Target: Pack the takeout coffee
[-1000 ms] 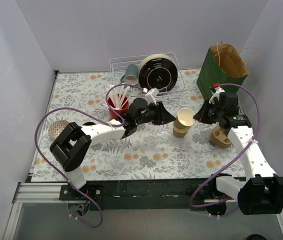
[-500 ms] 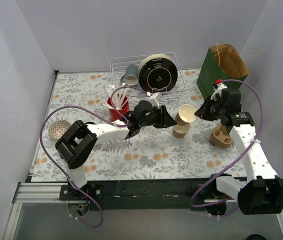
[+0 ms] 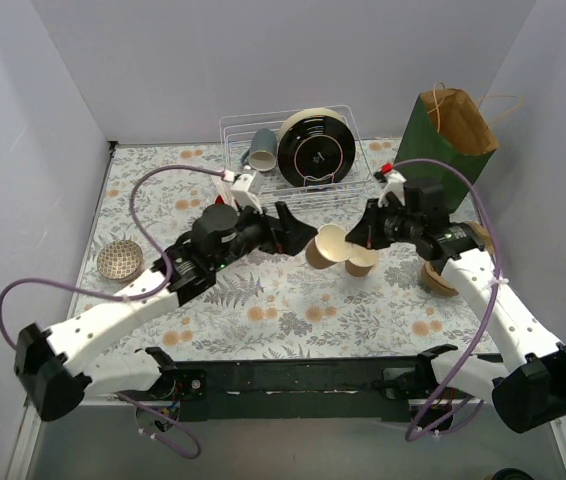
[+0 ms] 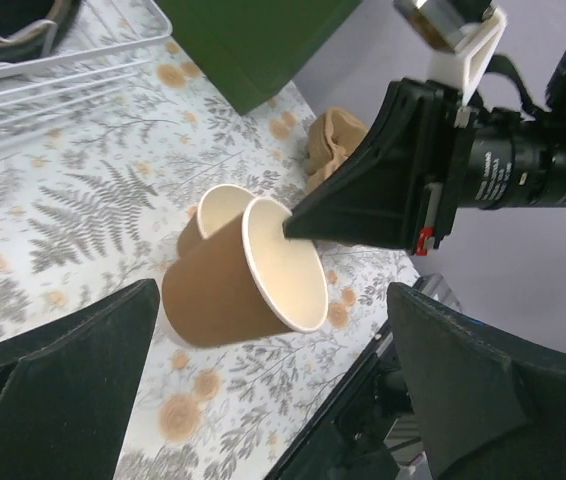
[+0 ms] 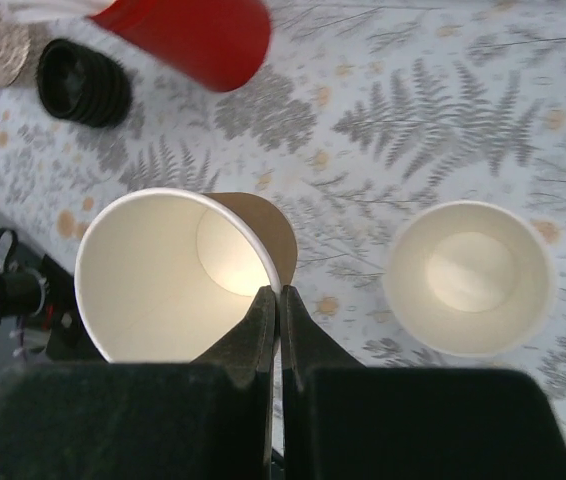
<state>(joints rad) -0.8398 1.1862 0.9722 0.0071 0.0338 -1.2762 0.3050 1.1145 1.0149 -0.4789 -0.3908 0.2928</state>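
Note:
A brown paper cup hangs tilted above the table, its white inside facing the right wrist camera. My right gripper is shut on its rim. My left gripper is open, and the cup lies just ahead of its spread fingers without touching them. A second paper cup stands upright on the mat, to the right of the held one. The green paper bag stands open at the back right. A brown cardboard cup carrier lies beside my right forearm.
A wire dish rack at the back holds a black plate and a grey cup. A red cup and a stack of black lids sit on the left. A round mesh piece lies near the left edge.
My left gripper has opened and let go of the cup, which my right gripper now holds by the rim. Both grippers and the cup shifted left; the left arm swung wide.

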